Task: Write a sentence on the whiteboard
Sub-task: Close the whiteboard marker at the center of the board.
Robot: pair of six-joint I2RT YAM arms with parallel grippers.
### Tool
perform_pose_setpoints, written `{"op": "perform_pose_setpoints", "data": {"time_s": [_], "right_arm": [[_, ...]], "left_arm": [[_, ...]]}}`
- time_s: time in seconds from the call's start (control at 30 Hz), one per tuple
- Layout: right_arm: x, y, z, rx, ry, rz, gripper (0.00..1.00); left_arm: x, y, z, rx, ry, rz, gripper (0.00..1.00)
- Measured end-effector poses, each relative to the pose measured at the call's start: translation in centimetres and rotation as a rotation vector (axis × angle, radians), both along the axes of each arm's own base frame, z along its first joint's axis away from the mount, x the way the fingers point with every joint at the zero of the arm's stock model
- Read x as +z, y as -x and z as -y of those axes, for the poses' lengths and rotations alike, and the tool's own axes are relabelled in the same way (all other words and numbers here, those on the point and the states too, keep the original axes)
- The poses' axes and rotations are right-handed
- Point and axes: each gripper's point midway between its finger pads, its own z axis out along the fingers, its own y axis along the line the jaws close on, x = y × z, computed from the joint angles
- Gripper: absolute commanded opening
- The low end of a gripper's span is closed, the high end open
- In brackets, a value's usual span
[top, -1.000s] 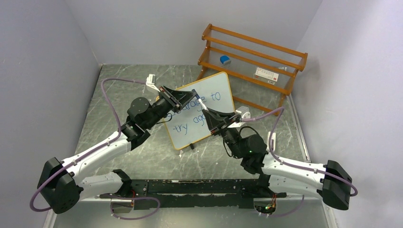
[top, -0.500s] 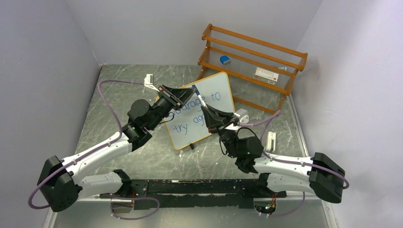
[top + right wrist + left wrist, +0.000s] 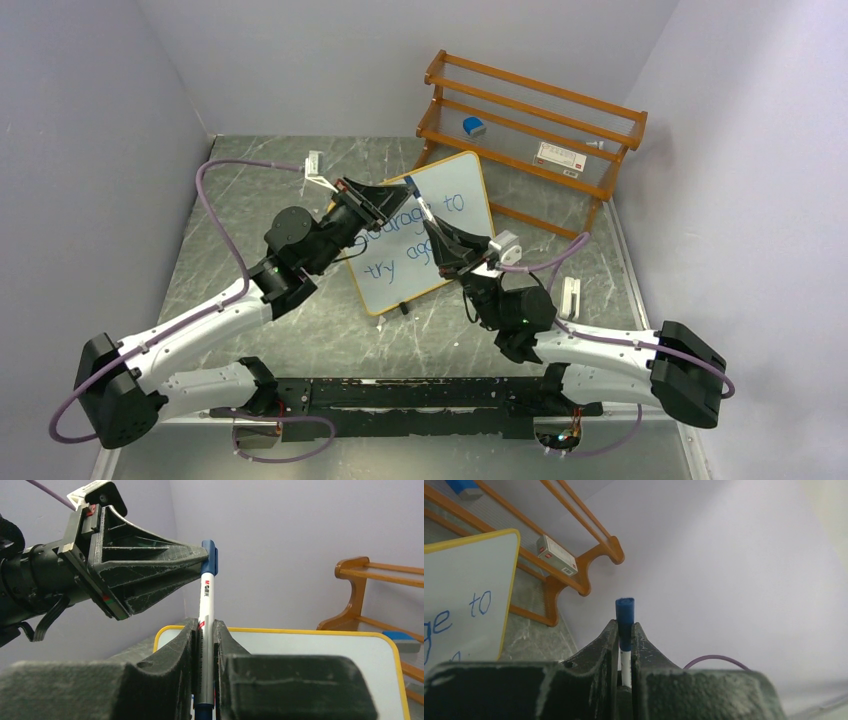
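Two items on rack (image 3: 540,88) behind whiteboard (image 3: 470,176): eraser (image 3: 474,126), box (image 3: 560,156).

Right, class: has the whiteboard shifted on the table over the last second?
No. The whiteboard has stayed put: its far edge still lies just in front of the wooden rack's left foot, as it did a second ago.

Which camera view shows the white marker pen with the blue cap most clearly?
The right wrist view: the white marker pen with the blue cap is close and sharp, barrel and print visible. The left wrist view shows only its blue end. The top view shows only a thin sliver.
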Motion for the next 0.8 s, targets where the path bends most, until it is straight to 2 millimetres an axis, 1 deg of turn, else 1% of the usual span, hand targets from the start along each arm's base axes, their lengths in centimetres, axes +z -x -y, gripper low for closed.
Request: {"op": "perform_pose_setpoints", "data": {"time_s": [0.1,0.17,0.2,0.4,0.47,0.57,0.67,0.73,0.8], "right_arm": [[0.4,-0.2,0.0,-0.007,0.011,0.014,0.00],[1.2,-0.5,0.1,-0.018,0.001,0.028,0.00],[1.3,-0.6,0.2,-0.024,0.002,0.028,0.00],[1.1,-0.6,-0.1,-0.012,0.007,0.021,0.00],[0.7,-0.7,-0.2,-0.014,0.019,0.009,0.00],[0.2,-1.1,0.1,-0.037,0.034,-0.022,0.00],[0.0,-1.2,0.8,-0.054,0.039,-0.052,0.00],[0.0,-1.1,1.5,-0.062,0.036,-0.068,0.00],[-0.4,-0.9,2.3,-0.069,0.036,-0.093,0.00]], "left_arm": [[-0.3,0.6,0.3,-0.015,-0.028,0.004,0.05],[-1.6,2.8,1.9,-0.109,-0.075,-0.008,0.05],[-1.7,3.0,2.1,-0.108,-0.078,0.001,0.05],[-1.6,3.3,1.5,-0.097,-0.101,0.027,0.05],[-2.0,3.5,1.2,-0.088,-0.137,0.032,0.06],[-3.3,4.6,1.1,-0.110,-0.230,0.019,0.17],[-4.5,5.1,0.5,-0.103,-0.323,0.007,0.32],[-4.6,4.9,-0.4,-0.070,-0.366,0.007,0.39],[-4.3,4.8,-1.4,-0.035,-0.396,0.013,0.46]]}}
